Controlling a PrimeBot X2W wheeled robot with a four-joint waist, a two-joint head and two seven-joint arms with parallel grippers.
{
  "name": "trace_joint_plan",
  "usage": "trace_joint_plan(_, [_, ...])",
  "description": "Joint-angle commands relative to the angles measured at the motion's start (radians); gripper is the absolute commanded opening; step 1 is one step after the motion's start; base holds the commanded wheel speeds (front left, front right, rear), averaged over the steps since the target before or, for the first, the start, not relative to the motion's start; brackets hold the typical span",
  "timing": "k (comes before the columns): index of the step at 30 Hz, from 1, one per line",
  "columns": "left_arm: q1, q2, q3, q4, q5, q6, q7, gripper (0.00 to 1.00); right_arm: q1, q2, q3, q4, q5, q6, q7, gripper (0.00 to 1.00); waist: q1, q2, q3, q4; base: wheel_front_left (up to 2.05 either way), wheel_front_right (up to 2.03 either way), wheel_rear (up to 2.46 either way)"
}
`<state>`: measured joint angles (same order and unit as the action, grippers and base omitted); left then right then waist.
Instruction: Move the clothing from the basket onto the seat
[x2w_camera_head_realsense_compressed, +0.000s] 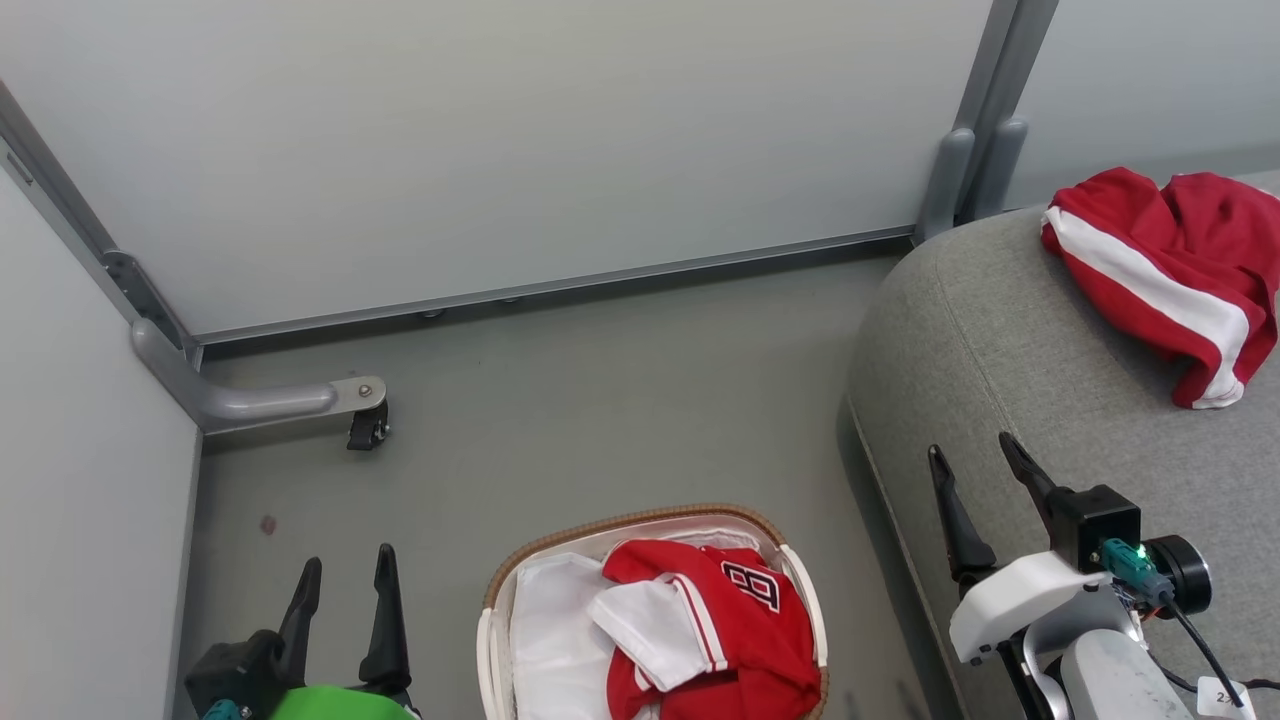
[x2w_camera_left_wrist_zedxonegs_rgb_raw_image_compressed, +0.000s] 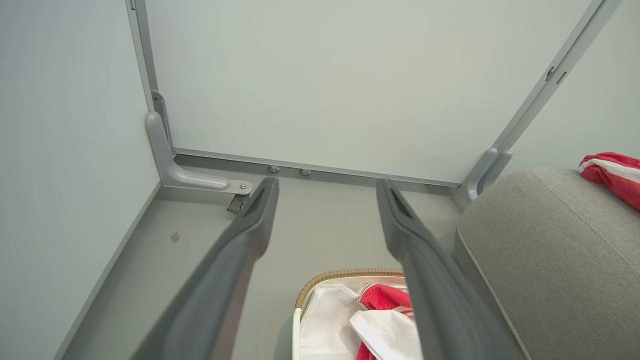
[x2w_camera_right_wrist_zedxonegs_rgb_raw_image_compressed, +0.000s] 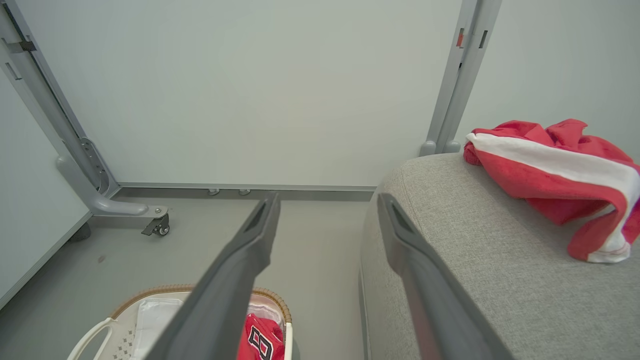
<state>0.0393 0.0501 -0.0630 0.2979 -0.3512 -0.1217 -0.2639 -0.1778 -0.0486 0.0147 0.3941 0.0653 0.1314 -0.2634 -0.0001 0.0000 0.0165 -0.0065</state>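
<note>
One grey sofa (x2w_camera_head_realsense_compressed: 1040, 400) bears a red striped garment (x2w_camera_head_realsense_compressed: 1170, 270); the basket (x2w_camera_head_realsense_compressed: 640, 518) beside it holds the jersey (x2w_camera_head_realsense_compressed: 740, 620); left pincer (x2w_camera_head_realsense_compressed: 347, 563) and right pincer (x2w_camera_head_realsense_compressed: 970, 445) stand wide, empty; best pinch a red fold clear of the white liner (x2w_camera_head_realsense_compressed: 545, 630); the head view gives the jersey's spread, the wrist views a corner.

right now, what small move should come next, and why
Probably swing the left pincer right and down toward the jersey in the basket. It stands open and empty to the left of the basket, one red garment already lies on the seat, and the jersey is still in the basket.
</note>
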Motion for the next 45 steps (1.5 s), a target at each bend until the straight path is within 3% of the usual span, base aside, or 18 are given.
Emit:
trace_joint_plan(1, [0.006,0.001,0.001,-0.002,-0.002,0.006,-0.001,1.0,0.011,-0.004,0.002,-0.003,0.006,-0.001,-0.002,1.0,0.0001,0.0,-0.001,-0.001,0.0,0.0,0.0])
trace_joint_plan(25, [-0.036,0.001,-0.017,0.01,0.028,-0.003,-0.001,1.0,-0.009,-0.004,0.015,-0.014,0.015,-0.001,-0.002,1.0,0.0001,0.0,0.041,-0.014,0.0,0.0,0.0])
trace_joint_plan(34, [-0.218,0.013,-0.1,0.107,0.117,-0.01,-0.001,1.0,-0.095,-0.003,0.029,-0.057,-0.003,-0.001,-0.002,1.0,0.0001,0.0,0.223,-0.063,0.0,0.0,0.0])
trace_joint_plan(45, [-0.473,0.043,-0.315,0.308,0.115,-0.01,-0.001,1.0,-0.239,-0.003,0.018,-0.141,0.018,-0.001,-0.002,1.0,0.0001,0.0,0.499,-0.175,0.0,0.0,0.0])
